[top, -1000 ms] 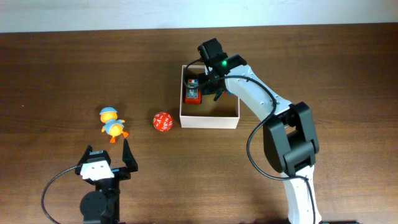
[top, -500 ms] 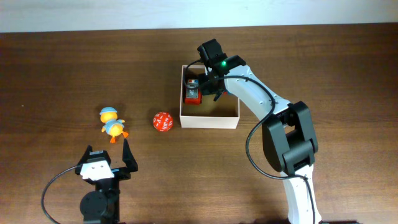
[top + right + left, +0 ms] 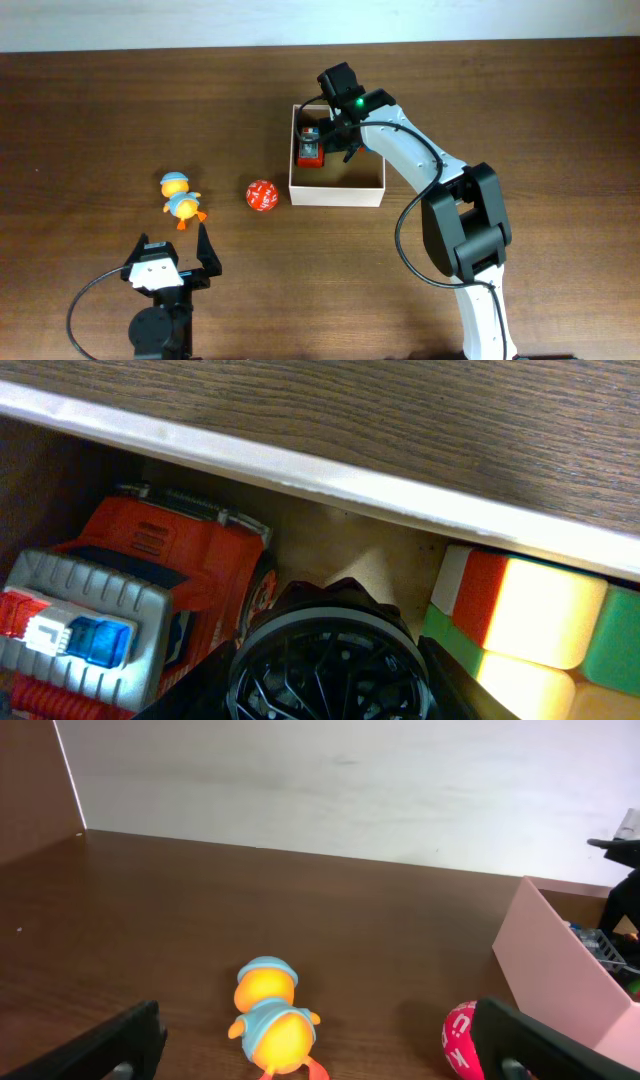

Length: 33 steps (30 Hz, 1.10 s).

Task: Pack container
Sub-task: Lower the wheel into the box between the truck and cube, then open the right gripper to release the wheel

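Note:
The container (image 3: pixel 337 193) is a white-walled square box with a tan floor, right of the table's centre. My right gripper (image 3: pixel 336 134) reaches into its far left part and is opening around a black round spoked toy (image 3: pixel 330 660), low over the floor. A red toy truck (image 3: pixel 311 150) lies in the box beside it, also in the right wrist view (image 3: pixel 150 570). A colour cube (image 3: pixel 530 615) sits on the other side. My left gripper (image 3: pixel 175 247) is open and empty near the front left edge, in front of an orange duck (image 3: pixel 181 200) and a red ball (image 3: pixel 261 195).
In the left wrist view the duck (image 3: pixel 270 1020) lies between the open fingers' line of sight, the red ball (image 3: pixel 462 1038) is at the right finger, and the container's wall (image 3: pixel 555 960) stands further right. A pale wall bounds the table's far edge.

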Motion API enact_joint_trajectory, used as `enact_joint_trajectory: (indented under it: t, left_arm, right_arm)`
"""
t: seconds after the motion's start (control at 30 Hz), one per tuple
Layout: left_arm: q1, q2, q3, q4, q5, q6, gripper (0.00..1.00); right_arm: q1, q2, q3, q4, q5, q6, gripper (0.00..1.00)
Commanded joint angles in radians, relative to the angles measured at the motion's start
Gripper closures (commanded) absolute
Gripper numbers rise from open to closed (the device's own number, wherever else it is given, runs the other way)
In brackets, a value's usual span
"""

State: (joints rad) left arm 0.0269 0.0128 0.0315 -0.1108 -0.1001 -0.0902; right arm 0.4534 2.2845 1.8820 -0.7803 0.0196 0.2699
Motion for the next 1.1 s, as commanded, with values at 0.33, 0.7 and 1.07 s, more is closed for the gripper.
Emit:
enact_joint_trajectory:
  t: [0.33,0.7,1.07]
  left_arm:
    - [0.005,-0.006,-0.006,0.003,0.018,0.016,0.01]
    - [0.005,-0.006,-0.006,0.003,0.018,0.016,0.01]
    - [0.005,-0.006,-0.006,0.003,0.018,0.016,0.01]
  right_arm:
    - [0.004,0.013,0.016,0.008,0.019,0.008,0.48]
    - [0.004,0.013,0.016,0.011,0.019,0.008,0.43]
    - [0.003,0.004,0.105,-0.054,0.023,-0.002,0.44]
